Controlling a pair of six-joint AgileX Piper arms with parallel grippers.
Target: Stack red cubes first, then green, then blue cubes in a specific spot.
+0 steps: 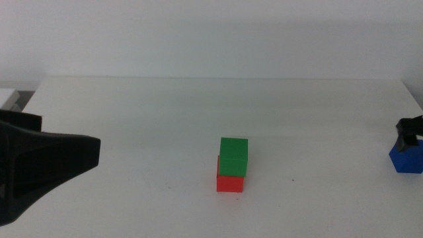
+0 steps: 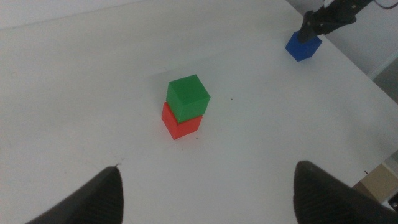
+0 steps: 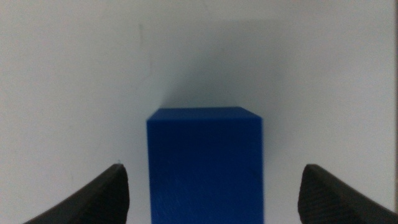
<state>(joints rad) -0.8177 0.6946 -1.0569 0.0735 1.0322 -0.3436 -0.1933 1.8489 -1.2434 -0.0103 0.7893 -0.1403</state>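
White tabletop [image 1: 132, 112] bears the small matte green cube [image 1: 234, 156] on the red cube [image 1: 230, 183]; at three o'clock my right gripper [image 3: 211, 186], jaws apart, straddles the small matte dark blue cube [image 3: 205, 165] and should close squarely.

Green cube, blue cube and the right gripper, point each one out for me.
green cube [image 1: 234, 155], middle view, on its front face, atop the red cube.
blue cube [image 3: 205, 168], right wrist view, on its top face.
right gripper [image 3: 211, 190], right wrist view, midway between its open fingers, straddling the blue cube.

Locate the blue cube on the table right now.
In the middle view the blue cube sits at the table's far right edge, well apart from the green cube, between the right gripper's open jaws.
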